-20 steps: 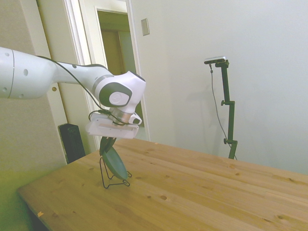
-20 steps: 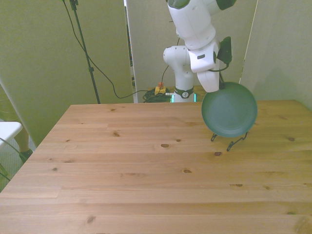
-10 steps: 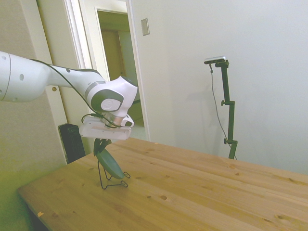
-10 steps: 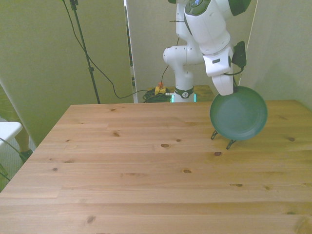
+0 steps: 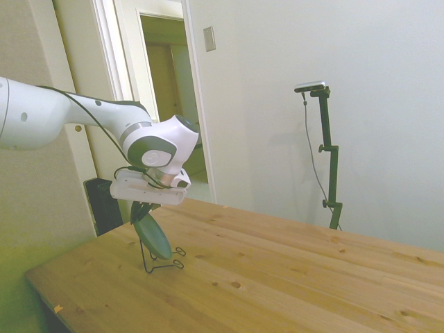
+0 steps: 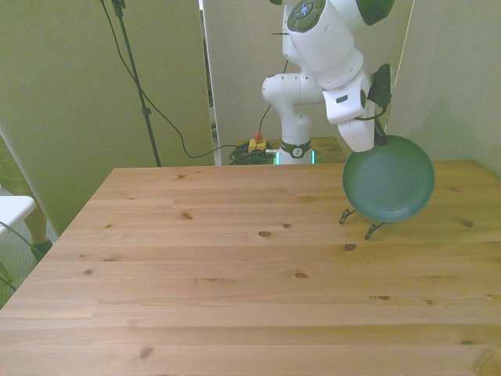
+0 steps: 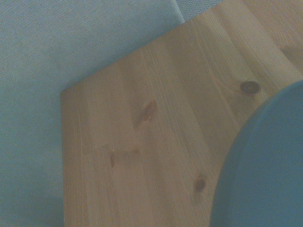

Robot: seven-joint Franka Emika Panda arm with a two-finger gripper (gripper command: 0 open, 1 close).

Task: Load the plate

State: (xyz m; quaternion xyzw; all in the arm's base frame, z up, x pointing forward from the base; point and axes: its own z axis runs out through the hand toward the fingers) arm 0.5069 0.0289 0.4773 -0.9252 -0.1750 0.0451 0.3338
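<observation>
The gripper (image 5: 141,206) is gripping the plate (image 5: 154,236) by its upper rim, its fingers clenched on the edge, and it is hanging just above the thin black wire rack (image 5: 161,261) standing on the wooden table (image 5: 291,277). The plate is hanging below the fingers, tilted and nearly on edge, its lower rim down among the rack's wires; whether it is resting on them cannot be told. In the front view the plate (image 6: 389,178) is showing its round dark green face, with the gripper (image 6: 378,139) at its top rim and the rack's feet (image 6: 374,229) poking out beneath its lower edge, near the table (image 6: 235,298) edge on the front view's right. The wrist view is showing a blurred curve of the plate (image 7: 265,175) directly under the fingers, with a corner of the table (image 7: 142,142) beyond it.
</observation>
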